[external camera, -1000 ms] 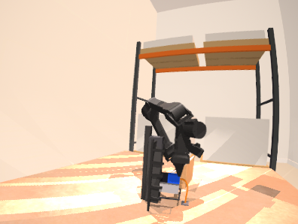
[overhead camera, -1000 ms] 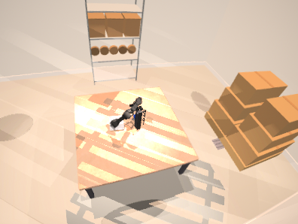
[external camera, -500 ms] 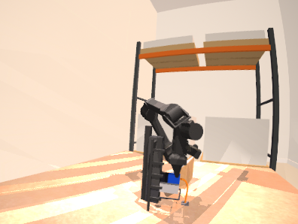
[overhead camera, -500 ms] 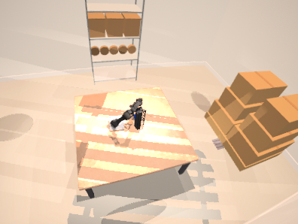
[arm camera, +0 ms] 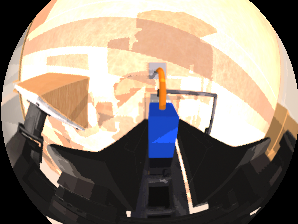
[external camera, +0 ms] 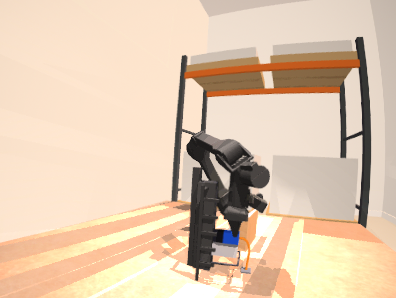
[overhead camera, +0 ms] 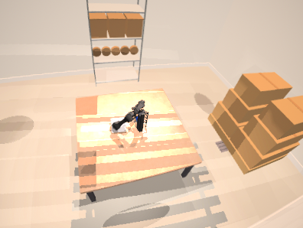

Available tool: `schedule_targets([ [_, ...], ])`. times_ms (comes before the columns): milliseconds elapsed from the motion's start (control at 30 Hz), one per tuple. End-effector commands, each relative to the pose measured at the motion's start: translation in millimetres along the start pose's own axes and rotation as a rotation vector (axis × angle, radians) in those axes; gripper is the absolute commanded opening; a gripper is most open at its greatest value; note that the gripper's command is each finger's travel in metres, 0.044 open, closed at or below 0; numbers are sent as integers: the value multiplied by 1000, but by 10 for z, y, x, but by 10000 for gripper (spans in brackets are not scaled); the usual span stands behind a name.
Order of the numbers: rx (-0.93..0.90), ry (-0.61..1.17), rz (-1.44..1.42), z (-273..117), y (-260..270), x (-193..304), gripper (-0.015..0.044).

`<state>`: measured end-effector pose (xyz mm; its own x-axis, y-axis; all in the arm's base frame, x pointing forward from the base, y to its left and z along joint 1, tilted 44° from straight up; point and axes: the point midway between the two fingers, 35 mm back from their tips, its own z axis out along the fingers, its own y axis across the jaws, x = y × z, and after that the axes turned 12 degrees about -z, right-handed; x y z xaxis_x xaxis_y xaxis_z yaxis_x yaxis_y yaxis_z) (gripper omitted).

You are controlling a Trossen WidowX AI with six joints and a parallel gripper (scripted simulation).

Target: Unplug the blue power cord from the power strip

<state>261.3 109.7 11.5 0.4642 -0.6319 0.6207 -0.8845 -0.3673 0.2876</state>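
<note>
Square wooden table (overhead camera: 153, 168), flat top banded in pale and orange stripes, dark legs. Off to one side, a stepped stack of orange cardboard boxes (overhead camera: 260, 118). Behind the table, a thin grey wire shelf (overhead camera: 115, 38) held three brown boxes and a row of round brown lumps. In the exterior view, a tall dark steel rack (external camera: 272, 75) with orange beams carried flat tan slabs.

Arm (external camera: 220, 155) was matte black, blocky links, bent over and reaching down near the table's middle.

Power strip (external camera: 202, 225) stood upright on its end, a long dark ribbed bar, right next to the arm.

Gripper (external camera: 234, 227) pointed down and was clamped onto the plug (external camera: 228, 238), a small smooth blue box sitting against the strip's face, low down. Wrist view showed the plug (arm camera: 161, 129) between the two dark fingers, blue block in the centre.

Cord (external camera: 246, 252) was a thin orange curve out of the plug, bending down to a small grey end piece on the table. A thin dark wire also ran from the strip's lower end toward that spot.

Couldn't tell whether the plug's prongs were seated in the strip or already out.
</note>
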Motion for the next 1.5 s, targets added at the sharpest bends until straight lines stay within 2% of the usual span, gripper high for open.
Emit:
schedule_targets([
  [0,-1,0,0,-2,0,-2,0],
  [1100,4,-3,-3,-50,-108,-500,0],
  [1300,2,-3,4,-29,-94,-399,157],
  [1467,2,-3,4,-29,-94,-399,160],
])
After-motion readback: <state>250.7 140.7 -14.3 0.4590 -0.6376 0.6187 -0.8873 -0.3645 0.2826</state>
